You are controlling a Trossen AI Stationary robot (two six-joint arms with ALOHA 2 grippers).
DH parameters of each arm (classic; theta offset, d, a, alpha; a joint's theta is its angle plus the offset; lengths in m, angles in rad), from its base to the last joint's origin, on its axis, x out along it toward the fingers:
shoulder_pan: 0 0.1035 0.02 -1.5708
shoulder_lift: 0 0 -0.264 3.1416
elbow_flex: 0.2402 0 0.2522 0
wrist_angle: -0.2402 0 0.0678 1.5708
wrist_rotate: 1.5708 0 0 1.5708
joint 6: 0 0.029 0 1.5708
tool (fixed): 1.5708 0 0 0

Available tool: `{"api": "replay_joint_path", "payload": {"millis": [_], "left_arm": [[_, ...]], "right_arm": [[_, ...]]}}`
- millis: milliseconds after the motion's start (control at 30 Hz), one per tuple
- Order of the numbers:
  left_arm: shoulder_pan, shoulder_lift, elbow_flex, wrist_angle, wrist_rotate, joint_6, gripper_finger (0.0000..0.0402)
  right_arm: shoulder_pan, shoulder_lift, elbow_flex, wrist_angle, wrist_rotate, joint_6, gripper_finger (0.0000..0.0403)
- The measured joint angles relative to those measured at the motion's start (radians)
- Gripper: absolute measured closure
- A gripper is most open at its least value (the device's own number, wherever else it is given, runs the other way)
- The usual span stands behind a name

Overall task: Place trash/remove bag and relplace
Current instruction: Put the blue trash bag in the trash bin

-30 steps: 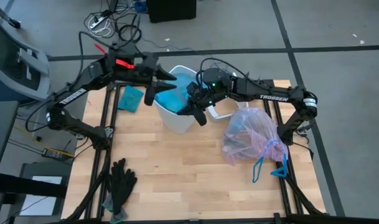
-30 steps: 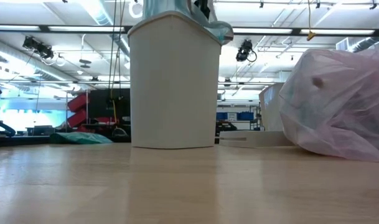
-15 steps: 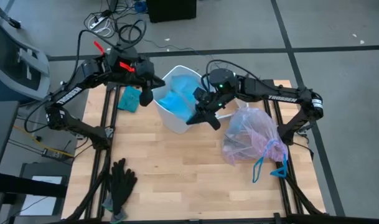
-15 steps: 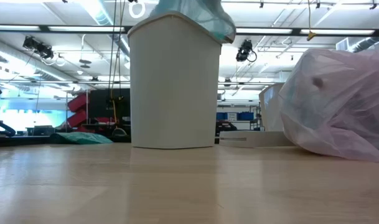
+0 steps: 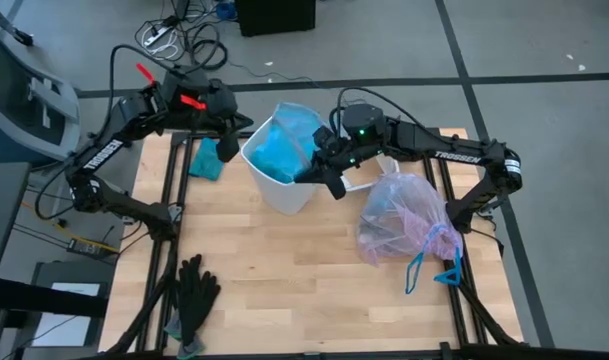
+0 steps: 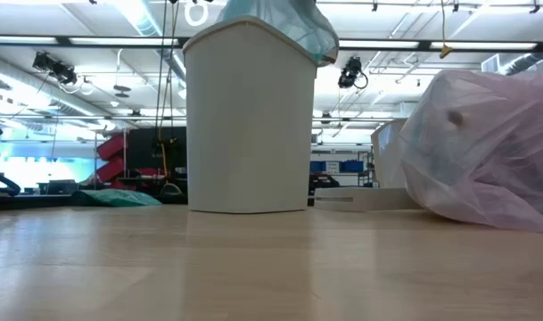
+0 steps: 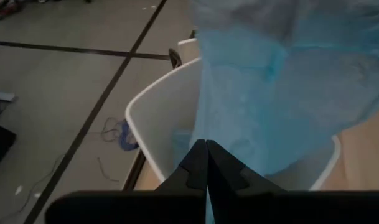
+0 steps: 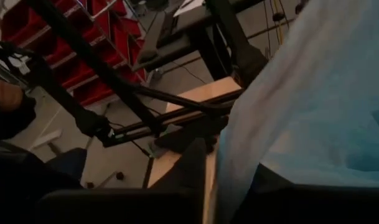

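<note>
We see the bin (image 5: 281, 180) standing toward the back of the table (image 5: 314, 290), near its middle, with a loose bag (image 5: 284, 145) hanging in it and rising above its rim. The left gripper (image 5: 227, 148) sits at the bin's left rim, its fingers (image 7: 206, 165) shut but empty, clear of that bag; the right gripper (image 5: 324, 175) is at the bin's right rim, against the same bag. To the right of the bin lies the full bag (image 5: 404, 222), with a flat tray (image 6: 365, 201) between and behind them. A folded cloth (image 5: 206, 160) lies left of the bin at the table's back left edge. The gloves (image 5: 194, 295) lie at the front left, well apart from everything else.
</note>
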Motion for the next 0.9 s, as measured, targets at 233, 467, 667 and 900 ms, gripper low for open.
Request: {"api": "replay_joint_path", "payload": {"millis": [233,467,667,900], "left_arm": [[0.065,-0.002,0.000,-0.067,0.000,0.038,0.0394],[0.217,-0.013,-0.099,-0.050,0.150,0.052,0.0398],[0.316,-0.026,-0.296,0.065,0.280,0.019,0.0400],[0.374,-0.058,-0.492,0.257,0.276,-0.059,0.0400]], "right_arm": [[0.000,0.000,0.000,0.038,-0.050,0.014,0.0281],[-0.016,-0.054,0.000,0.025,-0.106,0.014,0.0234],[-0.008,-0.119,0.000,-0.006,0.035,-0.033,0.0240],[0.033,-0.165,0.000,-0.069,0.150,-0.071,0.0249]]}}
